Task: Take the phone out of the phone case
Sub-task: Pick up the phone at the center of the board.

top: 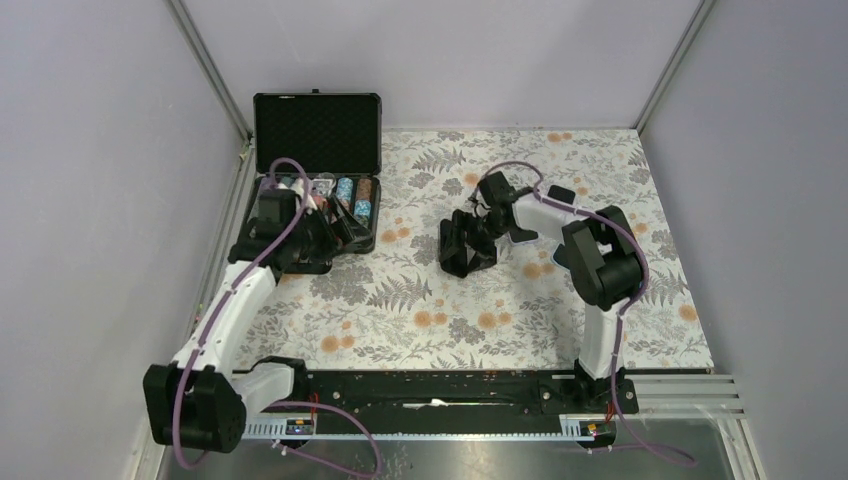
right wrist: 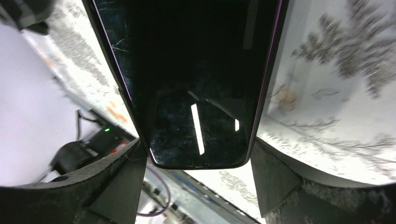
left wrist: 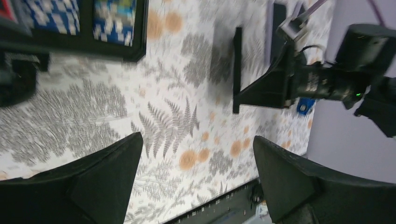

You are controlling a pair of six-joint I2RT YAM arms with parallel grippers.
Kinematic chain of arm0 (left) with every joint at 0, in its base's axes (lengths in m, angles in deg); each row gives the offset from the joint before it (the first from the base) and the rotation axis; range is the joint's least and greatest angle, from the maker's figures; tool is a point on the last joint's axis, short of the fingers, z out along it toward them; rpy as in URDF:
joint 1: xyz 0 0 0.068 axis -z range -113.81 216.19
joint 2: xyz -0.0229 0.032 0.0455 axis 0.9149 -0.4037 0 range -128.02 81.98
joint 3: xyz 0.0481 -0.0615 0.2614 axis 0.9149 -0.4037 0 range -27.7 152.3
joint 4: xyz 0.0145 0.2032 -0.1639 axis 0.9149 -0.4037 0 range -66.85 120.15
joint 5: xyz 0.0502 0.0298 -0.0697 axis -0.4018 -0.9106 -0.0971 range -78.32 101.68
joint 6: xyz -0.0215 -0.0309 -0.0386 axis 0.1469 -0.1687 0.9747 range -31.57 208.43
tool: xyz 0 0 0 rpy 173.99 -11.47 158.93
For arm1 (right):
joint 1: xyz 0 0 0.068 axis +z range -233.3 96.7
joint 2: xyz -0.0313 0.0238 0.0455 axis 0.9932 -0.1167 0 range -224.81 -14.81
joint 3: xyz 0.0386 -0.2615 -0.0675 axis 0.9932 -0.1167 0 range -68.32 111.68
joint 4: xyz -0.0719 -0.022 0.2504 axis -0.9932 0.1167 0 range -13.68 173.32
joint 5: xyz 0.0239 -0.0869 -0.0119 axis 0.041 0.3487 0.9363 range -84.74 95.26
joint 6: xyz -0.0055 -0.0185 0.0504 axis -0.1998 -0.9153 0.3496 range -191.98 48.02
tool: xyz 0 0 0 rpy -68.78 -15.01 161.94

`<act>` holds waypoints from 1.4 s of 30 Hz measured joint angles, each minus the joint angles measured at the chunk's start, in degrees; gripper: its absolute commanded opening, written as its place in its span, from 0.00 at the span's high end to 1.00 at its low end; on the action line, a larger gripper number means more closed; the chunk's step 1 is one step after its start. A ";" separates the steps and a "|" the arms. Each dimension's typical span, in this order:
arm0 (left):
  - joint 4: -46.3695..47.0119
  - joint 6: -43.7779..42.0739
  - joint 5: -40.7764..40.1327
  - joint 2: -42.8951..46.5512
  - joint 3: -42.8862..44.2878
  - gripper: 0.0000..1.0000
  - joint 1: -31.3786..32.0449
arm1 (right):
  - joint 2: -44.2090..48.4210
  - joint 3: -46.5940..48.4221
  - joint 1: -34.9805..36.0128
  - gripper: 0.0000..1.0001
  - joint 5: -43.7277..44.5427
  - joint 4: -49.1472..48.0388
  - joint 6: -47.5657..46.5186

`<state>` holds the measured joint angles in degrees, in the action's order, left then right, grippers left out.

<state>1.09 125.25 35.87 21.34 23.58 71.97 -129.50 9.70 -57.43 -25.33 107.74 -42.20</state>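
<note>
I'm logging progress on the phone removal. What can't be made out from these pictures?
Right wrist: the phone fills the view, far end cut off; whether it's cased is unclear.
Top external: phone and right hand merge, black, too small.
Left wrist: motion blur; chip case cut off at the edge.

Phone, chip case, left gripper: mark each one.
phone (right wrist: 196, 70), right wrist view, on the dark glass face.
chip case (top: 318, 132), top external view, on the open lid's foam lining.
left gripper (left wrist: 197, 140), left wrist view, midway between its open fingertips.
</note>
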 measured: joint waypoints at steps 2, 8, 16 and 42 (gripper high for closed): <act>0.87 1.29 1.29 -2.14 -2.95 0.07 1.46 | 2.45 -5.46 0.02 0.50 -3.21 -5.88 5.03; 10.14 6.80 4.50 -5.60 -9.51 0.06 7.96 | 9.84 -19.06 0.81 0.50 -9.38 -21.55 18.97; 16.87 10.32 0.90 -14.16 -8.22 0.14 18.67 | 16.22 -26.21 4.22 0.52 -11.17 -29.66 25.38; 16.28 12.52 -8.39 -15.89 -4.42 0.22 20.52 | 17.75 -20.15 12.17 0.53 -12.07 -22.27 21.35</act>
<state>17.38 137.77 27.47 5.45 19.17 92.50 -111.75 -10.46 -45.26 -37.39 85.46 -20.85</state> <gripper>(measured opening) 0.882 0.804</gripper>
